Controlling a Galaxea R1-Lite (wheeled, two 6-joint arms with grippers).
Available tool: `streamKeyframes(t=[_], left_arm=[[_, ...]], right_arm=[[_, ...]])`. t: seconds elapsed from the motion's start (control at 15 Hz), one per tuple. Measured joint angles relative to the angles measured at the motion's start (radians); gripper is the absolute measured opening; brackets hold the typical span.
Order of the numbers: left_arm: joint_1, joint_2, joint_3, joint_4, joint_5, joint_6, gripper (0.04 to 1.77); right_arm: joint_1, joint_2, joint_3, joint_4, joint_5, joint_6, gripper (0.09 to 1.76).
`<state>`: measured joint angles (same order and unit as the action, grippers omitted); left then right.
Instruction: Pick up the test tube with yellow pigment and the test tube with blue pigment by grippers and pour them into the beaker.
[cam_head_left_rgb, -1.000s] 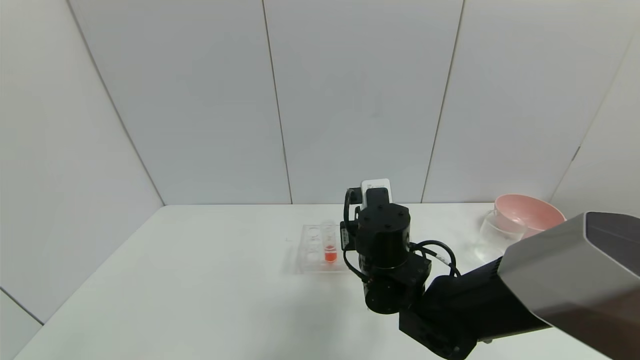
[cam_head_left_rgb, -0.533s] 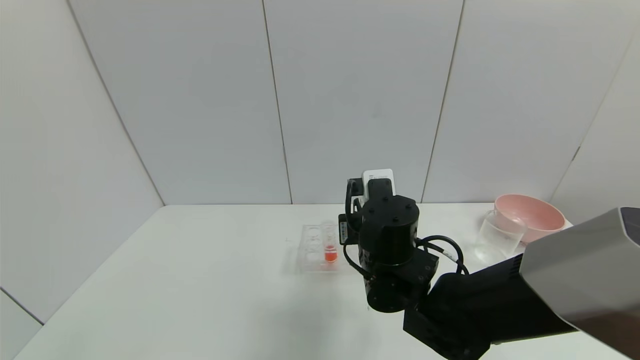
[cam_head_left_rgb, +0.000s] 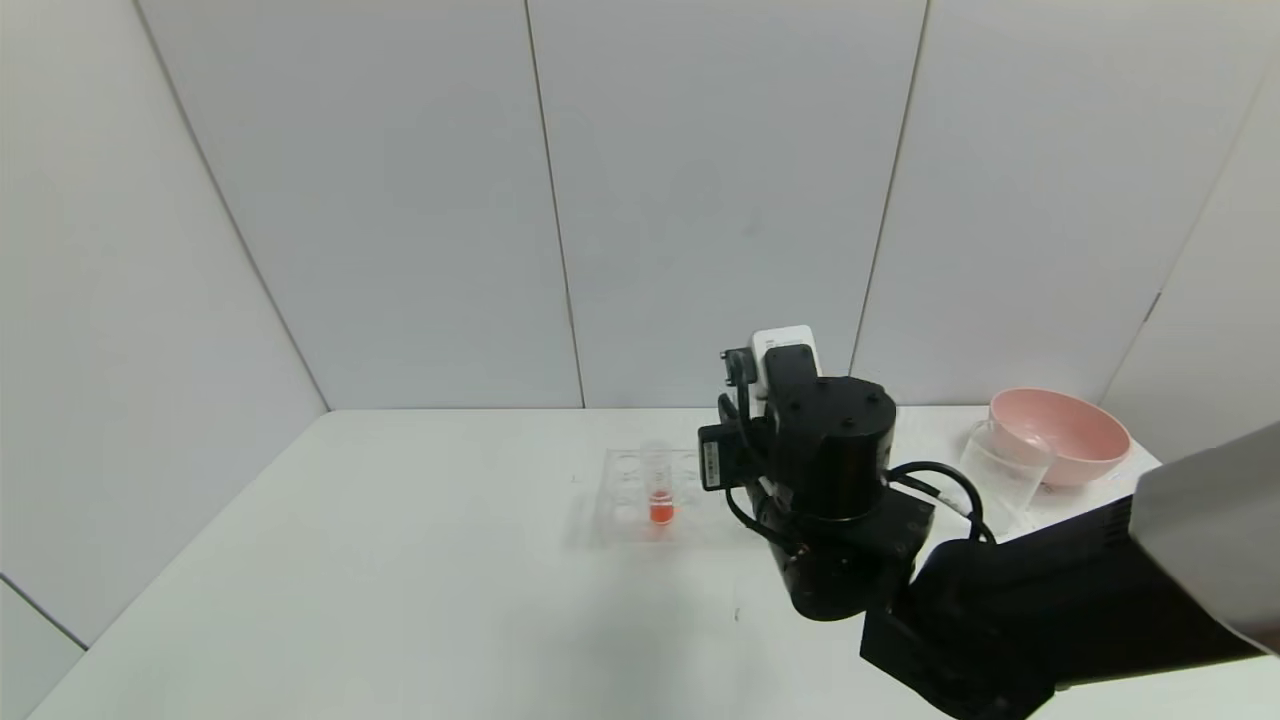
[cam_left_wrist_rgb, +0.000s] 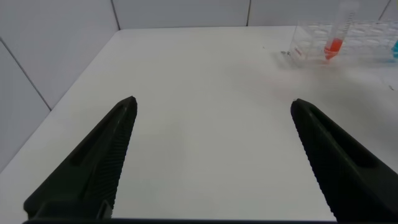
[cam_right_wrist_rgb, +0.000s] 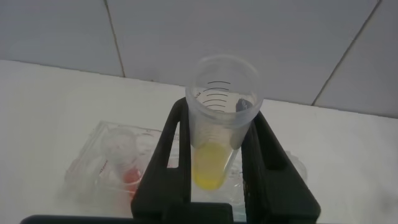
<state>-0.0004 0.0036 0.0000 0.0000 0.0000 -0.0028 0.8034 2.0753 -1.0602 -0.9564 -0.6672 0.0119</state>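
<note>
My right gripper (cam_right_wrist_rgb: 219, 134) is shut on the test tube with yellow pigment (cam_right_wrist_rgb: 211, 165) and holds it upright above the clear tube rack (cam_right_wrist_rgb: 99, 158). In the head view the right arm's wrist (cam_head_left_rgb: 830, 460) hides that tube; it hangs above the rack (cam_head_left_rgb: 625, 495), left of the beaker (cam_head_left_rgb: 1000, 470). The test tube with blue pigment (cam_left_wrist_rgb: 394, 50) shows only as a cyan spot at the rack's end in the left wrist view. My left gripper (cam_left_wrist_rgb: 212, 102) is open and empty, low over bare table well short of the rack.
A tube with red-orange liquid (cam_head_left_rgb: 660, 500) stands in the rack and also shows in the left wrist view (cam_left_wrist_rgb: 334, 37). A pink bowl (cam_head_left_rgb: 1060, 430) sits behind the beaker at the far right. White walls close the table at the back and left.
My right arm has risen with the yellow tube in its grip. The rack and red-orange tube have not moved.
</note>
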Motion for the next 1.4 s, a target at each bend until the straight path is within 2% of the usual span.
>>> streamKeyframes(t=[0.2,0.33,0.6,0.73,1.0,1.27,1.4], left_arm=[[0.000,0.000,0.000,0.000,0.000,0.000,1.76],[0.000,0.000,0.000,0.000,0.000,0.000,1.76],[0.000,0.000,0.000,0.000,0.000,0.000,1.76],[0.000,0.000,0.000,0.000,0.000,0.000,1.76],[0.000,0.000,0.000,0.000,0.000,0.000,1.76],[0.000,0.000,0.000,0.000,0.000,0.000,1.76],[0.000,0.000,0.000,0.000,0.000,0.000,1.76]], right_arm=[[-0.050,-0.106,0.141,0.000,0.199,-0.004,0.52],[-0.113,-0.193,0.244,0.000,0.349,-0.033,0.52],[-0.296,-0.350,0.403,0.010,0.627,-0.112,0.52],[-0.400,-0.416,0.452,0.062,0.771,-0.128,0.52],[-0.634,-0.536,0.455,0.323,1.056,-0.178,0.52],[-0.906,-0.580,0.374,0.540,1.286,-0.417,0.52],[-1.012,-0.570,0.298,0.661,1.348,-0.524,0.52]])
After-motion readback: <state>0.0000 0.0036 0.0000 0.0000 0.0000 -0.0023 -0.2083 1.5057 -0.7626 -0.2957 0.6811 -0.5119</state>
